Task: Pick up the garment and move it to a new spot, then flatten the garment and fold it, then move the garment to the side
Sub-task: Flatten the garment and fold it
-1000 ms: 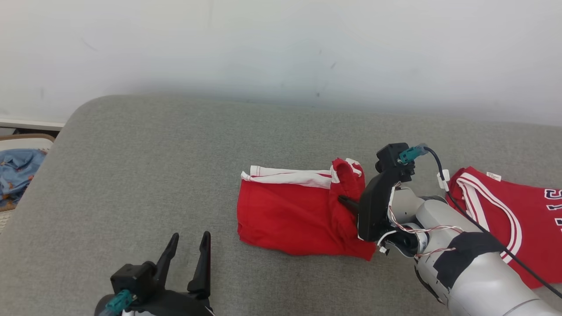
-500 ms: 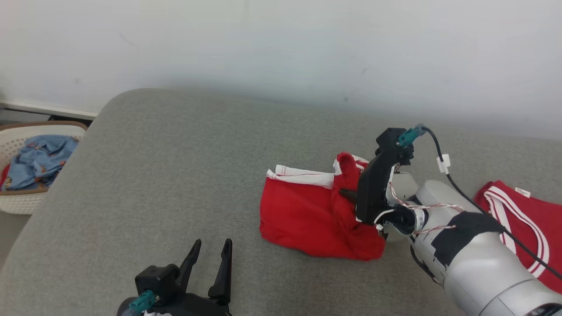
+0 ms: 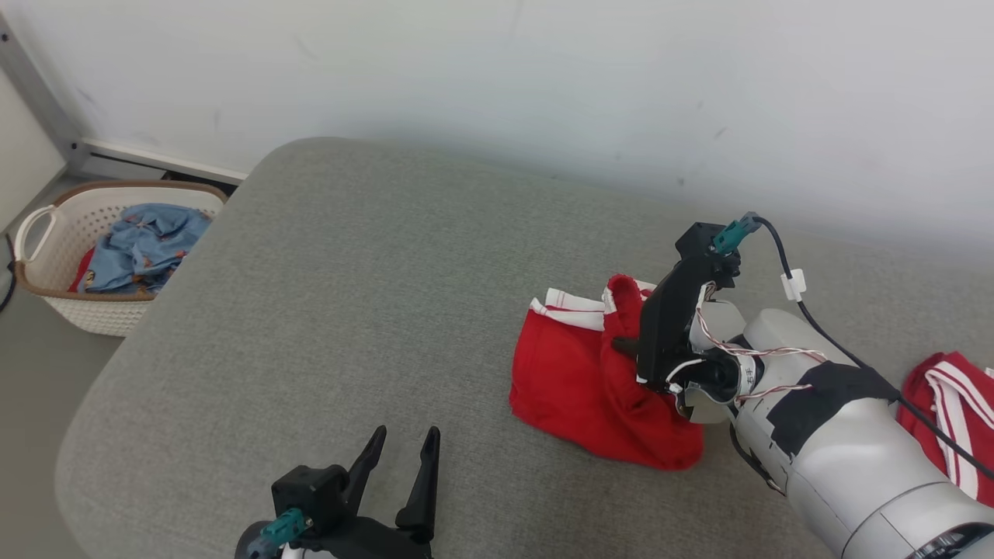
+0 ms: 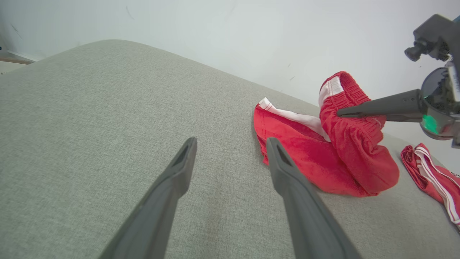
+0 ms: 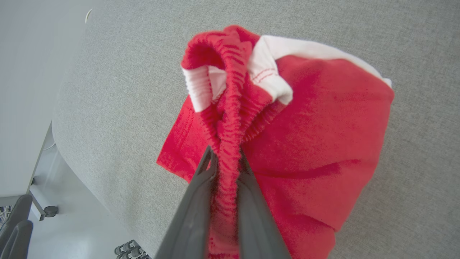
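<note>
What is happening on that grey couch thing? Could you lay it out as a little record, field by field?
surface: grey padded top
garment: red shorts with white trim, bunched, waistband end raised off the surface
right gripper: shut on the elastic waistband
left gripper: open, holding nothing, apart from the shorts
nearby: striped red garment at the far right; basket on the floor to the left, blue cloth inside

Homely room: grey sofa (image 3: 349, 272), laundry basket (image 3: 85, 314) (clothes (image 3: 144, 244) inside)
</note>
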Available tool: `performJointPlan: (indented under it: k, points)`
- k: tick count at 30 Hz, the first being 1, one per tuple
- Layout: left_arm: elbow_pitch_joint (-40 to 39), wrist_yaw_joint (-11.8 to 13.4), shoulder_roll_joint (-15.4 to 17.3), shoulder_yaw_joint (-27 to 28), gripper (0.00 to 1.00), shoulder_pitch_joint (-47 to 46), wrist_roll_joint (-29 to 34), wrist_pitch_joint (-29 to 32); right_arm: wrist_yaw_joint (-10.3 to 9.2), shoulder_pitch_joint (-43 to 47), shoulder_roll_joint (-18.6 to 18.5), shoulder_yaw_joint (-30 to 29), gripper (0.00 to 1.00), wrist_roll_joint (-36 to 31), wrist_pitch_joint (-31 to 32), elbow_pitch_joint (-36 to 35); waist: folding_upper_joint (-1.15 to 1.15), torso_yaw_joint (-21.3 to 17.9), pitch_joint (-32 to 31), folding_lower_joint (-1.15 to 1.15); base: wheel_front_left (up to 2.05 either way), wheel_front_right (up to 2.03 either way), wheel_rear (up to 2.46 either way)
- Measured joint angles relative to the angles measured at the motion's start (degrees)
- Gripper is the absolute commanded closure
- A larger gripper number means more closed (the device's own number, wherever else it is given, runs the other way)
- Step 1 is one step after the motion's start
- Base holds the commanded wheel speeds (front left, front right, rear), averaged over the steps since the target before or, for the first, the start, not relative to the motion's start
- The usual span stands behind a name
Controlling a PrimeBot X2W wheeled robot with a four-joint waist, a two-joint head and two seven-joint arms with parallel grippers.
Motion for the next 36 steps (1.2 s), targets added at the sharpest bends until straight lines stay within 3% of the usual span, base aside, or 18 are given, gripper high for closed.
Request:
performJointPlan:
  k: [15, 16, 17, 18, 22, 30, 36]
  points:
    - [0.78, -0.40, -0.49, -0.77, 0.00, -0.08, 0.00, 0.00, -1.45, -0.98, 0.11, 1.86, 1.00, 2.40, -0.67, 1.54, 0.00, 2.81, 0.92, 0.01, 0.00, 0.00, 0.00]
    - [0.88, -0.38, -0.53, -0.77, 0.00, -0.12, 0.00, 0.00, -1.45, -0.98, 0.11, 2.15, 0.82, 2.44, -0.71, 1.54, 0.00, 2.91, 0.99, 0.01, 0.00, 0.00, 0.00]
    - [0.94, -0.38, -0.54, -0.77, 0.00, -0.17, 0.00, -0.04, -1.40, -0.97, 0.12, 2.36, 0.18, 2.45, -1.36, 1.53, 0.00, 2.99, 1.05, 0.01, 0.00, 0.00, 0.00]
    - [1.05, -0.38, -0.55, -0.76, 0.00, -0.28, 0.00, -0.05, -1.58, -0.98, 0.13, 2.29, 0.00, 2.78, -2.04, 1.53, 0.00, 3.06, 1.08, 0.01, 0.00, 0.00, 0.00]
    - [1.69, -0.38, -0.54, -0.41, 0.00, -0.73, -0.01, -0.07, -1.54, -1.36, 0.12, 2.76, 0.00, 2.96, -3.64, 1.57, 0.00, 2.92, 0.83, 0.01, 0.00, 0.00, 0.00]
    - [1.69, -0.37, 0.87, 0.96, 0.00, 0.34, -0.09, -0.64, 2.26, -1.79, -0.08, 1.90, 0.00, 2.70, -9.44, 0.77, 0.00, 0.33, -0.08, 0.00, 0.00, 0.00, 0.00]
    - [0.78, -0.35, 2.02, 1.85, 0.00, 1.59, -0.09, -0.82, 3.42, 2.08, -3.70, 2.97, 0.00, 0.82, -13.43, 0.05, 0.00, -2.60, -0.23, 0.00, 0.00, 0.00, 0.00]
